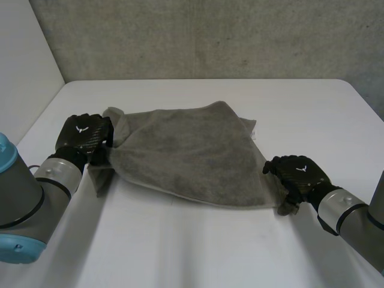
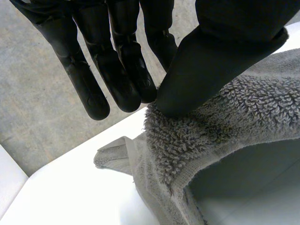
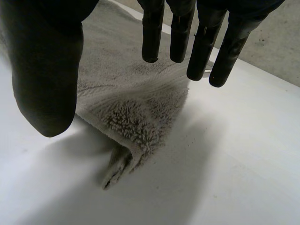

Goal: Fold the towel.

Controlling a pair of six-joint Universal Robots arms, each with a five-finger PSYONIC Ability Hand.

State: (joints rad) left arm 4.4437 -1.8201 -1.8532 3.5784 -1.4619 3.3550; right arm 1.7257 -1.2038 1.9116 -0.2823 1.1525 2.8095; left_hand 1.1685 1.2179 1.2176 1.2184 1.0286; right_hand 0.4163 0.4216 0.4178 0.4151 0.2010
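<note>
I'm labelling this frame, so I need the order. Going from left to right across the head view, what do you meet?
left arm → left hand → towel → right hand → right arm

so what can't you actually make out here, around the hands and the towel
Head view: the towel corner at the left hand, under the hand's back.
Head view: the towel edge covered by the right hand.
Left wrist view: how much cloth the thumb pinches against the fingers, hidden by the thumb.
Right wrist view: the towel's far part, cut off behind the fingers.
</note>
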